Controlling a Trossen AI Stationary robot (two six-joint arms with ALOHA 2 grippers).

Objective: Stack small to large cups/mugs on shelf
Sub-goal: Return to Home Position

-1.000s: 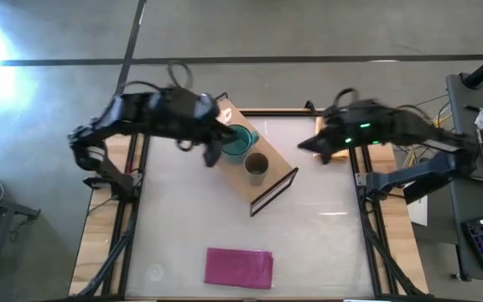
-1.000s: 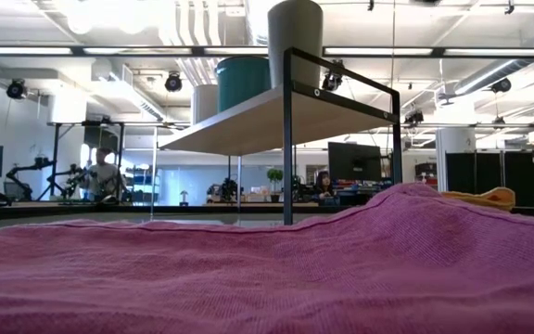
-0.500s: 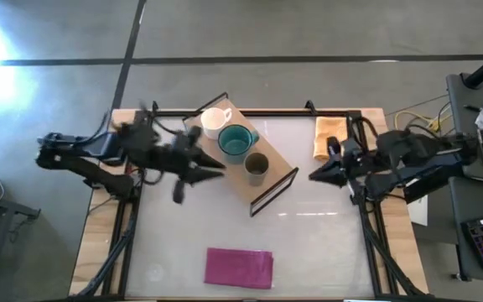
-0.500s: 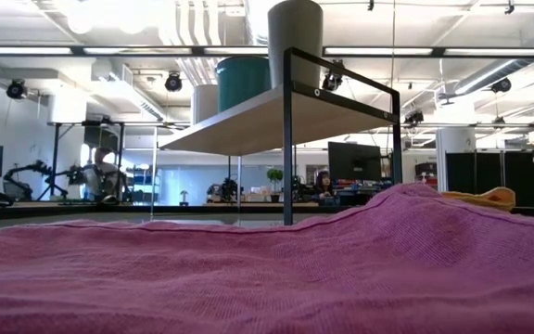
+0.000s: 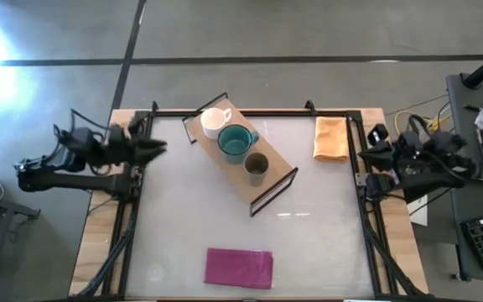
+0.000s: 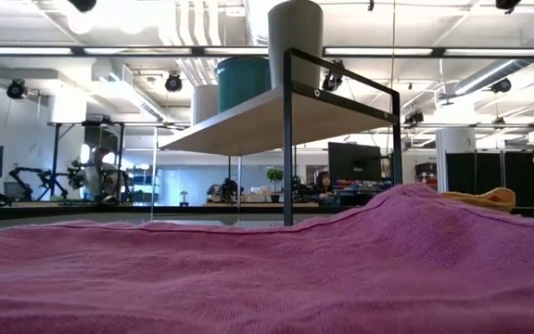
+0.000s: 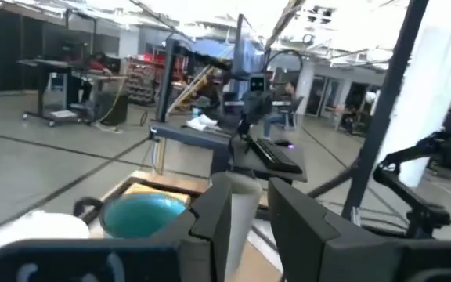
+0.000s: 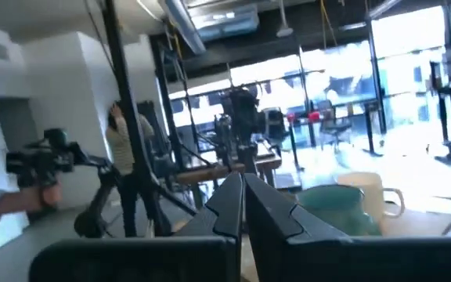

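Observation:
The shelf (image 5: 279,172), a light-wood board on a black wire frame, stands aslant on the table's far middle. On its board stand a white handled mug (image 5: 215,122), a teal mug (image 5: 235,143) and an olive-brown cup (image 5: 257,168), in a row and each on its base. The low view shows them on the board (image 6: 248,121): white (image 6: 205,102), teal (image 6: 242,79), olive (image 6: 295,28). My left gripper (image 5: 162,146) is at the table's left edge, empty, with a narrow gap between its fingers (image 7: 249,227). My right gripper (image 5: 366,151) is at the right edge, shut and empty (image 8: 242,200).
A magenta cloth (image 5: 239,267) lies flat near the table's front middle and fills the low view's foreground (image 6: 267,269). An orange cloth (image 5: 331,138) lies at the far right. A person stands in the room beyond (image 8: 128,157).
My left gripper has drawn back from the teal mug on the shelf toward the table's left edge. My right gripper has drawn back toward the right edge. The three cups have stayed where they were on the shelf.

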